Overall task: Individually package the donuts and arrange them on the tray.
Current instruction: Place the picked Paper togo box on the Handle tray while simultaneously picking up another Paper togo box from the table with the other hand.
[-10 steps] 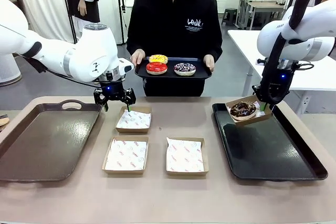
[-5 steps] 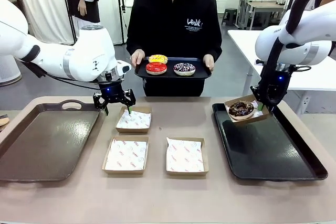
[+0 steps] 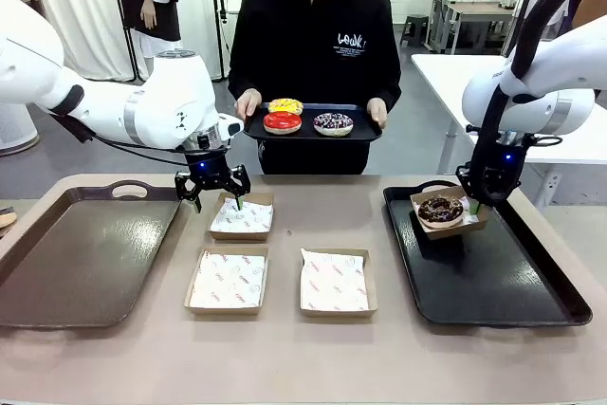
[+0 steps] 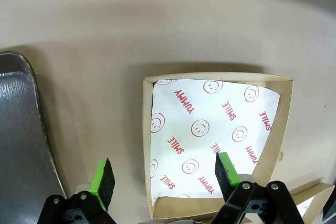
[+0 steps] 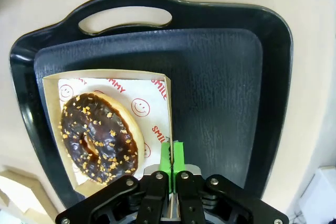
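Nearest on the beige table [image 3: 285,358], two shallow cardboard boxes are lying side by side, the left front box [image 3: 228,279] and the right front box [image 3: 334,282]. Each is lined with white paper printed with red smiling faces. A brown tray [image 3: 85,253] is sitting at the left and a black tray [image 3: 493,282] with a grained surface at the right.

Behind the front boxes the left gripper [image 4: 164,178] is hovering wide open, holding nothing, over the side wall of a third box [image 4: 148,145]. One jaw is hanging over the bare table, the other over the paper lining.

At the far corner of the black tray the right gripper [image 5: 171,157] is pinching, fully closed, the thin wall of the donut box [image 5: 167,95]. The chocolate donut [image 5: 100,137], a glossy ring dotted with pale crumbs, is lying inside this box just beside the closed jaws, not touching them. The box seems to be hanging just above the tray, but I cannot tell this for sure.

At the far side a person is holding a small dark tray [image 3: 313,137] carrying the yellow donut [image 3: 285,106], the red donut [image 3: 283,122] and the sprinkled donut [image 3: 333,124].
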`<state>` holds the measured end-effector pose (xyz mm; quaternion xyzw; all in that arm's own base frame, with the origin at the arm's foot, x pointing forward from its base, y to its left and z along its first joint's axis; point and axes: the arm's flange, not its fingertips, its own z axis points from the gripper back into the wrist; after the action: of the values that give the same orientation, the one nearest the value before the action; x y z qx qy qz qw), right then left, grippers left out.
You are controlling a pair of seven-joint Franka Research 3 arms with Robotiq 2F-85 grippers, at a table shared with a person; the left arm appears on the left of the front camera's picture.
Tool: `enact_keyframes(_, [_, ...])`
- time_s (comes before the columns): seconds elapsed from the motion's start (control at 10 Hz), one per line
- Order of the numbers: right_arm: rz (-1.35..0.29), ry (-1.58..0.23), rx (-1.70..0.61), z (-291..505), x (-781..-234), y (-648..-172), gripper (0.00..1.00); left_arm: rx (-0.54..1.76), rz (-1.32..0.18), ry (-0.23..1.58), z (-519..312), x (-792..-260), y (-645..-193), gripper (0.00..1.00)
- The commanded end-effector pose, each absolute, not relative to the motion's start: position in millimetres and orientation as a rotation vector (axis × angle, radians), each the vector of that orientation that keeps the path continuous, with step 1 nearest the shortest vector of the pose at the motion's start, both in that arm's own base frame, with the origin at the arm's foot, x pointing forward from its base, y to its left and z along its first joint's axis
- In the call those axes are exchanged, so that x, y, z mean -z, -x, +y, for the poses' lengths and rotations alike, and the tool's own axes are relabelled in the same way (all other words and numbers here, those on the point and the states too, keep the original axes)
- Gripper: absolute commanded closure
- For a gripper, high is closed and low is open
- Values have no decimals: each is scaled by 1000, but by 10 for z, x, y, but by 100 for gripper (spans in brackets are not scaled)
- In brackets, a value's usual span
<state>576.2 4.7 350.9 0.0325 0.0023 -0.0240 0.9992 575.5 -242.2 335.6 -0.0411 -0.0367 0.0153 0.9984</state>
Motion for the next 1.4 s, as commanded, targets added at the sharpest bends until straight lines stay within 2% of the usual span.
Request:
enact_keyframes(0.0, [13, -85, 61, 41, -3533, -5838, 99, -58, -71, 60, -2446, -3365, -5829, 0])
enact_keyframes(0.9, [17, -94, 67, 57, -3534, -5877, 99, -87, -38, 57, -2431, -3321, -5865, 0])
enact_keyframes(1.0, [25, -96, 56, 61, -3531, -5876, 74, -75, -42, 58, -2435, -3318, -5871, 31])
enact_keyframes(1.1, [28, -99, 50, 64, -3528, -5874, 39, -77, -41, 59, -2426, -3336, -5846, 60])
enact_keyframes(1.2, [31, -107, 54, 65, -3533, -5874, 14, -64, -49, 52, -2422, -3364, -5821, 90])
enact_keyframes(1.3, [31, -111, 54, 68, -3531, -5874, 0, -50, -62, 33, -2428, -3366, -5787, 100])
